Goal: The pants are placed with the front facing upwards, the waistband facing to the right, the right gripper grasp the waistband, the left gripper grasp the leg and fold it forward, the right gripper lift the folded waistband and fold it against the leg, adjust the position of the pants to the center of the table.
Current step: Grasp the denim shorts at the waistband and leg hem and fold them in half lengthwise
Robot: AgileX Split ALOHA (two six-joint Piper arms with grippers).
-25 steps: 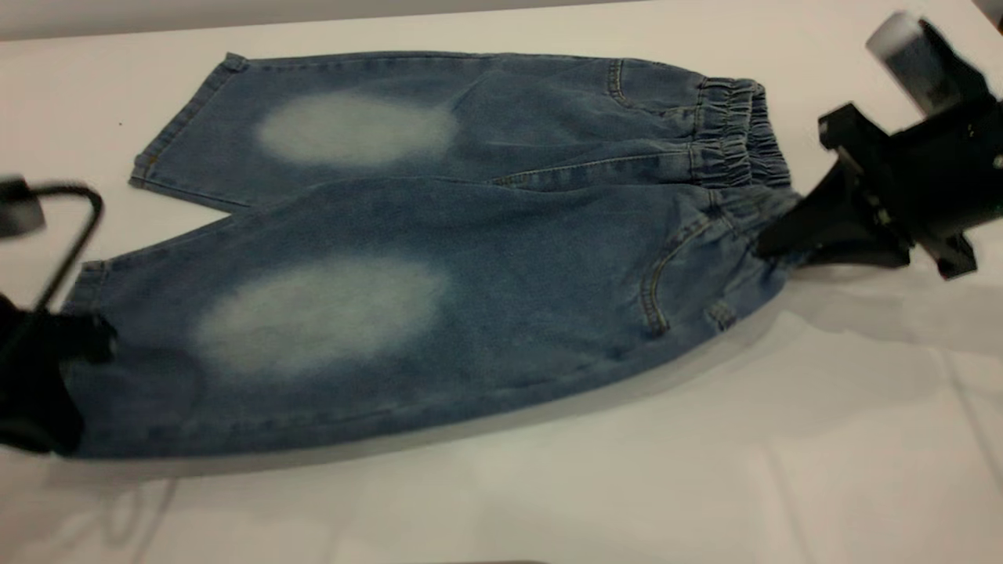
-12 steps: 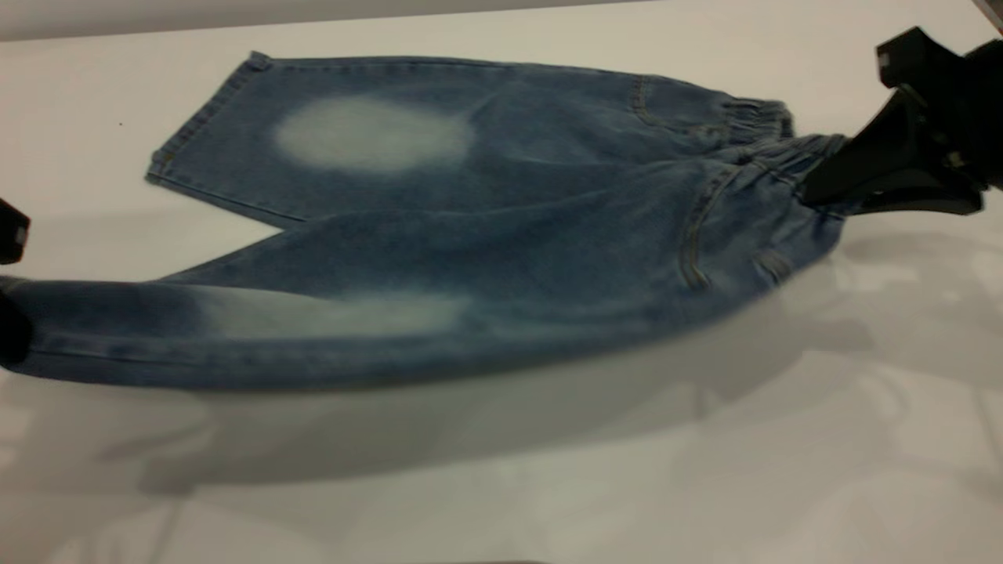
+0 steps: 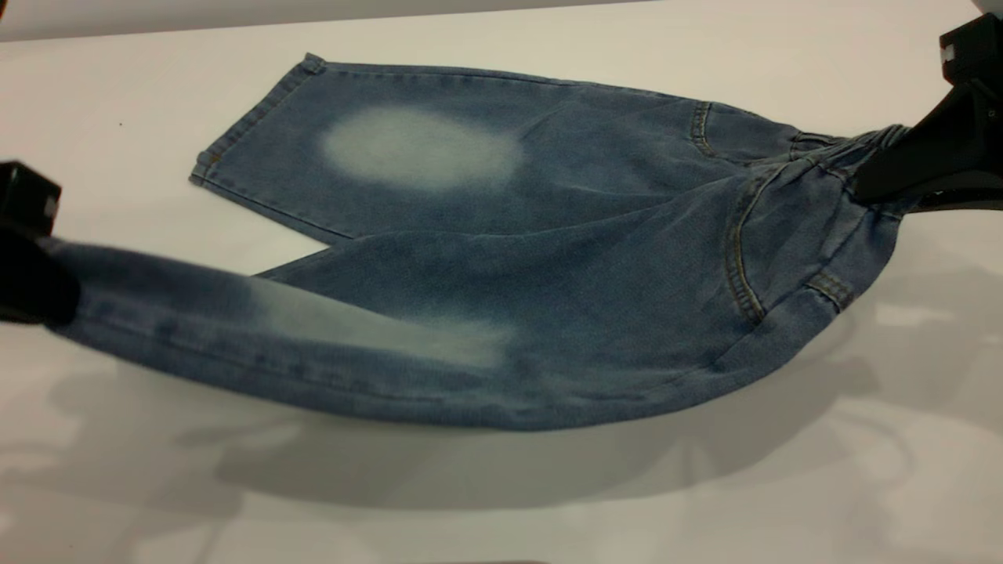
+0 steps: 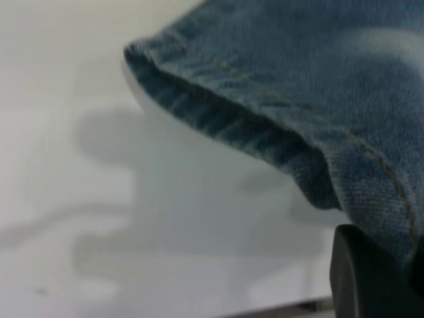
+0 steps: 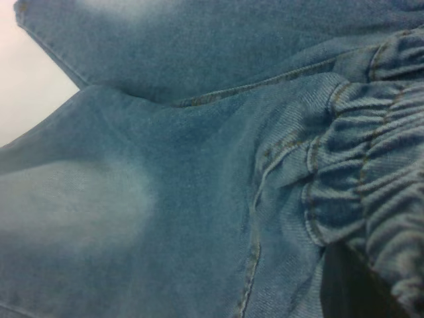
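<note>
Sagging between two grips, denim pants point(image 3: 501, 258) are held partly off table point(image 3: 548, 509): right gripper point(image 3: 901, 176) clamped on waistband point(image 3: 850, 153), left gripper point(image 3: 35, 274) clamped on near leg hem. Cloth judged soft, weighty; seams best gripped.

pants point(image 5: 165, 165): blue denim fills nearly whole view, creased | waistband point(image 5: 371, 185): gathered, bunched in ridges at one edge, tan stitching | faded patch point(image 5: 66, 205): pale oval on one leg | second leg: split from first by a seam | table point(image 5: 26, 93): white wedge between legs | dark gripper part point(image 5: 351, 288): tucked under waistband, fingers hidden
</note>
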